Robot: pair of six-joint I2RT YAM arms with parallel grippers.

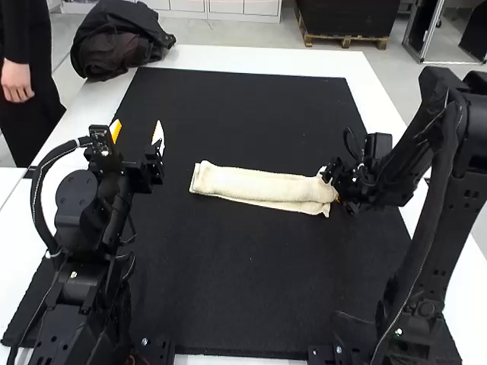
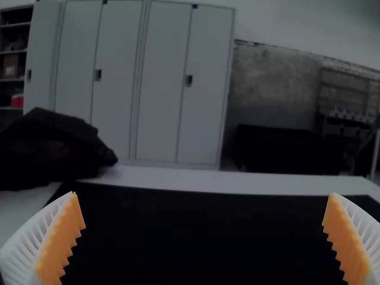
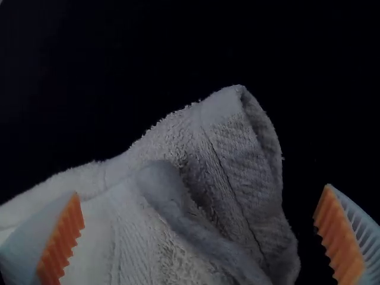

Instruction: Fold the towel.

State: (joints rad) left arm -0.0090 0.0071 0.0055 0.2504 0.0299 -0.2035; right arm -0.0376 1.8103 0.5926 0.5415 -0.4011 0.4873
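Of two grippers, the right one [image 1: 333, 186], its arm bent down over the mat [image 1: 251, 304], had its fingers wide apart at the towel's right end, unclosed on it; the left one [image 1: 137, 132], pointing forward at the mat's left, was spread wide and empty. One towel [image 1: 259, 185], a folded strip, lay mid-mat, long axis running left to right, right end slightly nearer the arm bases. One bag [image 1: 118, 42] sat by the mat's far left corner.

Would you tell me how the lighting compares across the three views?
High view: bright, the towel pale against the black mat; left wrist view: dim, the bag almost a silhouette; right wrist view: dim, the towel dull, the mat nearly black.
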